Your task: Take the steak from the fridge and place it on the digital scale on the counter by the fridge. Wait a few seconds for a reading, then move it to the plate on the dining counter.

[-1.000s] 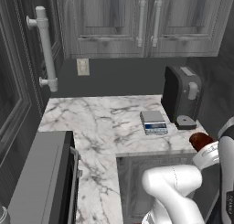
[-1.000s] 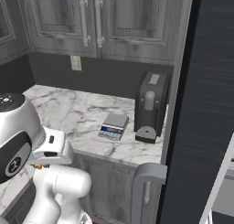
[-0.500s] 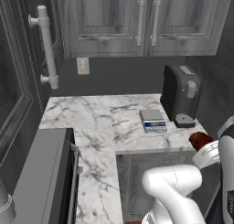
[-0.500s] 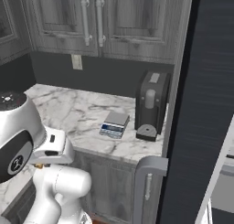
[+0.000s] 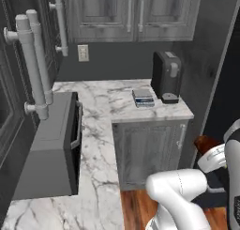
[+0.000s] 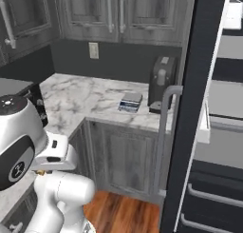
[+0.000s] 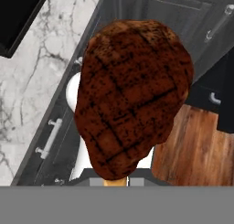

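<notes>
My fingers are clenched on the steak; in the hand view it hangs right in front of the camera, dark red-brown with a charred grid, and it hides the fingertips themselves. Behind it lie a strip of marble surface, dark cabinet fronts with grey handles, and a patch of wood floor.

In the left base view the steak shows as a small brown lump at my wrist, low on the right, off the surface and over the floor in front of the cabinet. The scale sits well apart from it on the far part of the marble surface, just beside the black boxy appliance and a little to its left. Nothing lies on the scale.

In the right base view the scale stands near the surface's right end, with the appliance next to it. The fridge stands at the right, its door open, pale shelves showing inside.
</notes>
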You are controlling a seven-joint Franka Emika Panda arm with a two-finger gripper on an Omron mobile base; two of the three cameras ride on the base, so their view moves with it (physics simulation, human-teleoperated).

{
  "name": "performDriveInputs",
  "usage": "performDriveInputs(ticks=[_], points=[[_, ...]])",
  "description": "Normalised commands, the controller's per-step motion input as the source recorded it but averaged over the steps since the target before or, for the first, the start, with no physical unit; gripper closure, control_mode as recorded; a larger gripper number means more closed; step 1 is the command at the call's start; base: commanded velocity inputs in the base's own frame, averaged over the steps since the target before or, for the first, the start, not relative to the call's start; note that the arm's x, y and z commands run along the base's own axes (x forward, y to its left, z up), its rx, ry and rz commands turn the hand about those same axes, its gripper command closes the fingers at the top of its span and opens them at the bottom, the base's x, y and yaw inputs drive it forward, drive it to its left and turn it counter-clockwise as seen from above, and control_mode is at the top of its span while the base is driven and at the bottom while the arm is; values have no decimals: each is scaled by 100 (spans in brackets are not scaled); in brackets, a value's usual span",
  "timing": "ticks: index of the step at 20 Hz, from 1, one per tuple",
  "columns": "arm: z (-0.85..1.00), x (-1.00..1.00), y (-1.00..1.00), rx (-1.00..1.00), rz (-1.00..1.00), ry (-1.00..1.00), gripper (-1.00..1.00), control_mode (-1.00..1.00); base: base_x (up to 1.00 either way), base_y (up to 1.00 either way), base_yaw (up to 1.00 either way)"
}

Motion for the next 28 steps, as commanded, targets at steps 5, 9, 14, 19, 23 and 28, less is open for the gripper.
performDriveInputs(ticks=[5, 9, 14, 19, 23, 28], points=[[0, 0, 0, 0, 0, 0, 100, 100, -100, -9, -4], [0, 0, 0, 0, 0, 0, 100, 100, -100, -15, -8], [0, 0, 0, 0, 0, 0, 100, 100, -82, -53, -44], [0, 0, 0, 0, 0, 0, 100, 100, -4, -44, -80], [0, 0, 0, 0, 0, 0, 100, 100, 2, -38, -88], [0, 0, 0, 0, 0, 0, 100, 100, 1, -28, -88]])
